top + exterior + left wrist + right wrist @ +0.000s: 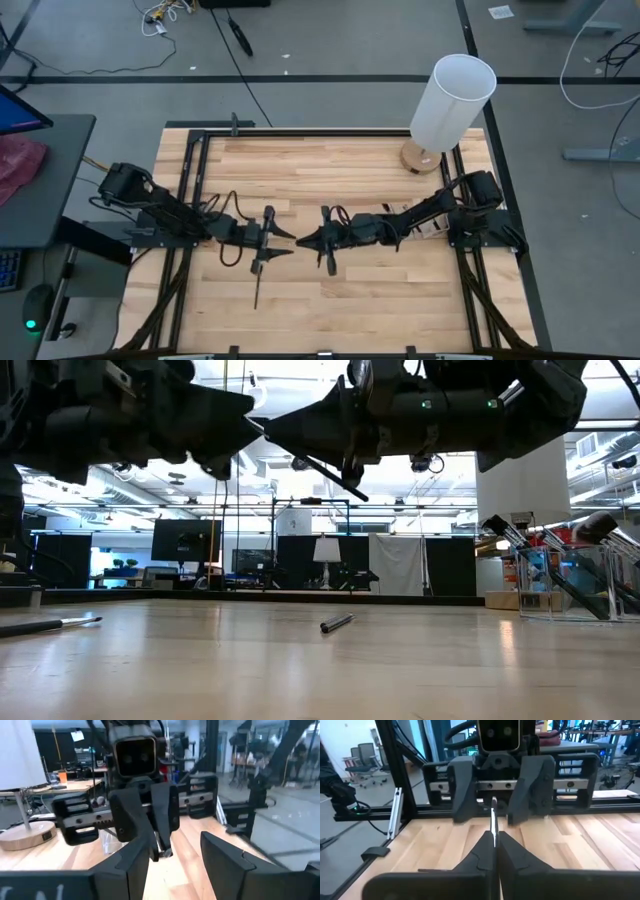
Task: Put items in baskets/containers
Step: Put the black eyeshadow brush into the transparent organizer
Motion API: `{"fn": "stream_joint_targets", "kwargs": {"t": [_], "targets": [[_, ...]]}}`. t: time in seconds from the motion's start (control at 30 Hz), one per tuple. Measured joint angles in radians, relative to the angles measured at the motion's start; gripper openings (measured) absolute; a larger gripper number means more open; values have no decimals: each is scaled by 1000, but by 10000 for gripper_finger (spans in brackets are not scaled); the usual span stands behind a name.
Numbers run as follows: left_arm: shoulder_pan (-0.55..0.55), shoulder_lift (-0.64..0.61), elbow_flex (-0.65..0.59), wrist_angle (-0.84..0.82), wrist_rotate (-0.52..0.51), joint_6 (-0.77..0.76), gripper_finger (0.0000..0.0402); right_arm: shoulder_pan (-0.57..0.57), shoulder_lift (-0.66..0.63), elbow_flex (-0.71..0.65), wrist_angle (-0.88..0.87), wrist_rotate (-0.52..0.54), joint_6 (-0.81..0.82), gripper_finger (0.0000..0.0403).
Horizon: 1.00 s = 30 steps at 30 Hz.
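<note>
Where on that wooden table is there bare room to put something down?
Free: the far strip left of the white lamp, and the near right corner. Crowded: the middle, where the left pincer faces the right pincer gripping a brush; another brush lies near-left.

Grey floor (350, 40), loose cables (165, 15), possibly desk (40, 180).

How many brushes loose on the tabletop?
2: one brush at the left edge of the low view, one mid-table. Another is in the right gripper; more may hide under the arms.
</note>
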Motion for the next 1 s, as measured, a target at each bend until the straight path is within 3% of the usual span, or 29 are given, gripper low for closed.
{"fn": "stream_joint_targets", "kwargs": {"t": [0.2,0.57,1.0], "targets": [[-20,0,66,-126,-3,40,166,2,0,0,-13,-4,-4,7],[-22,-20,28,-127,-6,13,88,4,0,0,-23,0,-12,7],[-22,-20,25,-160,-13,9,76,4,0,0,-33,0,-12,7]]}}
